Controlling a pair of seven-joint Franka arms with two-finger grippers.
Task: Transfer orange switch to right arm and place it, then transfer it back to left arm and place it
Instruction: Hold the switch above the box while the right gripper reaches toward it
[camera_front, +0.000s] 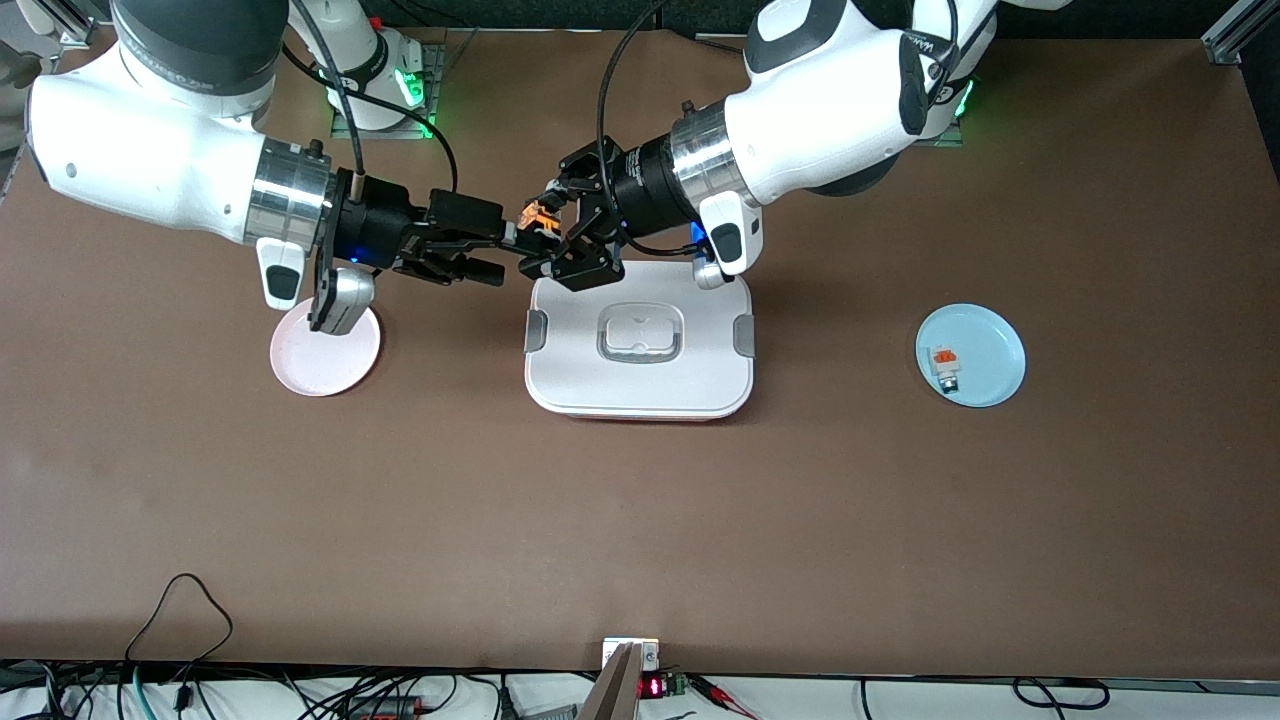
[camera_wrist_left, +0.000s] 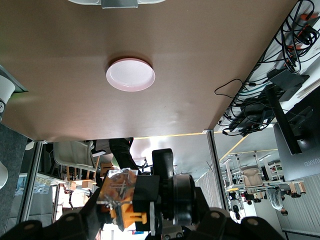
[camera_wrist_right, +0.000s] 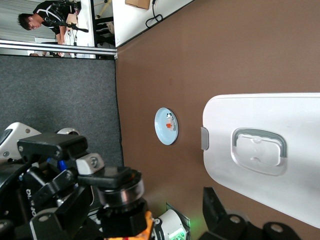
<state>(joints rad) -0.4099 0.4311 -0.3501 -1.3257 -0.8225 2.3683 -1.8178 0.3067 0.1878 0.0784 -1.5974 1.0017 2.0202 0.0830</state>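
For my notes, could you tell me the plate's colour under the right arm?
Pink plate, clearest in the front view.

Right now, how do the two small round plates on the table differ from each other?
The pink plate lies toward the right arm's end of the table; the blue plate lies toward the left arm's end. The pink plate carries nothing, while the blue plate carries a small white-and-grey block with an orange top. The right arm's wrist camera hangs over the pink plate's rim; nothing hangs over the blue plate. Both are round, shallow, similar in size.

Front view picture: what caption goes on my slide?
Left gripper holds the orange switch above the box for the open right gripper.
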